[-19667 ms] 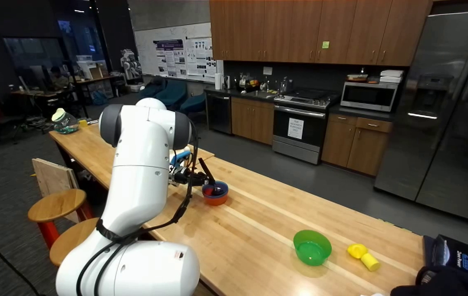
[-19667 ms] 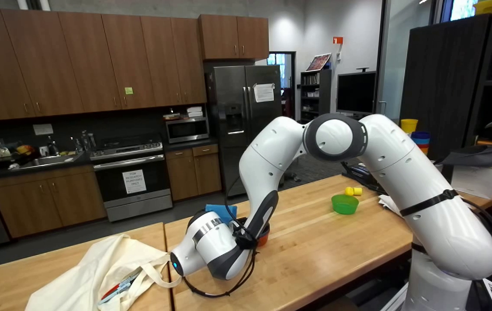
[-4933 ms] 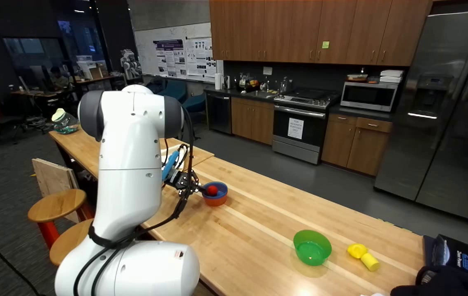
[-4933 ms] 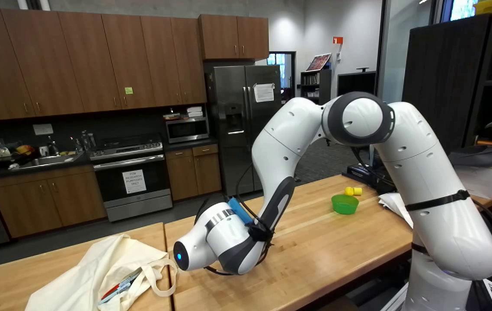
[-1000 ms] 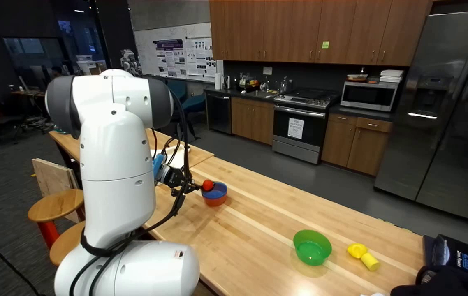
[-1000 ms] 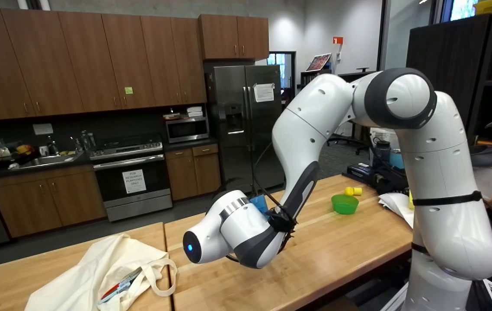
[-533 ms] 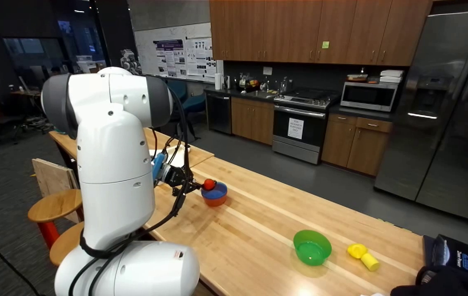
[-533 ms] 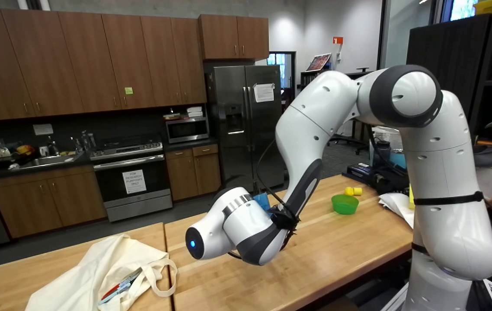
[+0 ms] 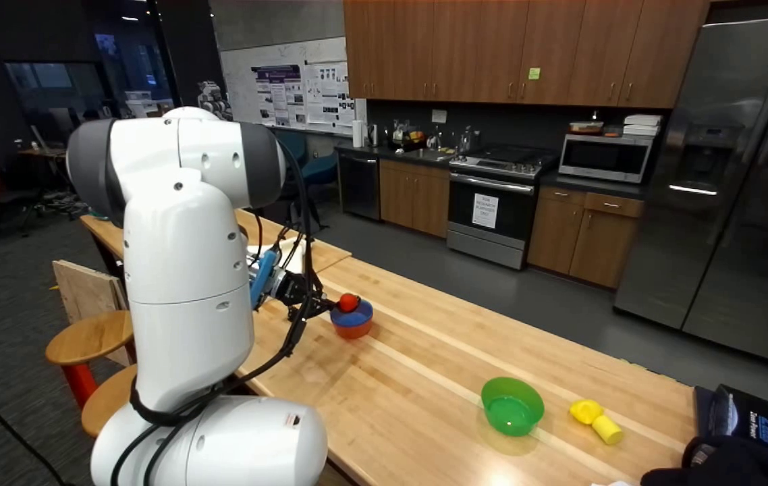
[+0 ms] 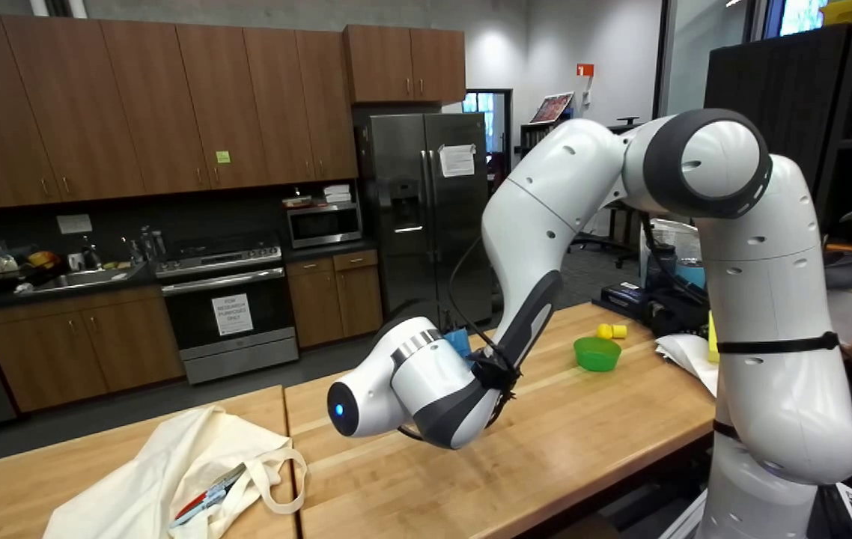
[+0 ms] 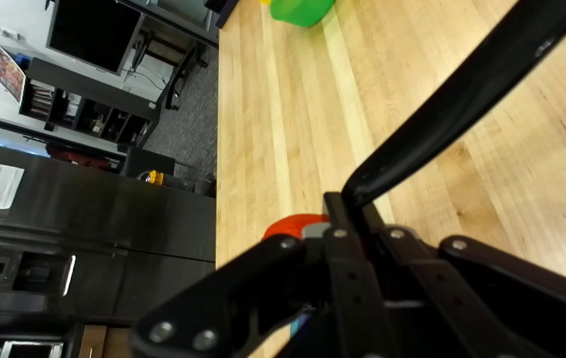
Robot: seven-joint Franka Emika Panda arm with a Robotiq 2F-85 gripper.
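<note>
A long wooden counter carries everything, stretching toward the far right in an exterior view, and a white robot arm reaches over it. On the near left lies a pale cloth bag, well apart from the work. A green bowl stands toward the far right; in an exterior view a blue-and-orange bowl stands farther off and to the left of it. A black spoon, or something much like one, slopes up to the right in the wrist view, its head mostly hidden. The fingers are closed on it, pinching low on the handle. Smaller again, a yellow lemon and a yellow tube lie close together, right of the green bowl. Smallest is the red ball, which appears to sit in the spoon's head over the blue-and-orange bowl; whether spoon and rim touch cannot be told. The step in hand looks to be bearing the ball on the spoon, and doing it well asks for a firm pinch, since a thin, smooth handle could twist and tip the head. The ball probably rolls easily, so the fingers should hold their angle, with the head level or cupped slightly upward. Any move is best slow and even, and straight up past the rim before going sideways.
</note>
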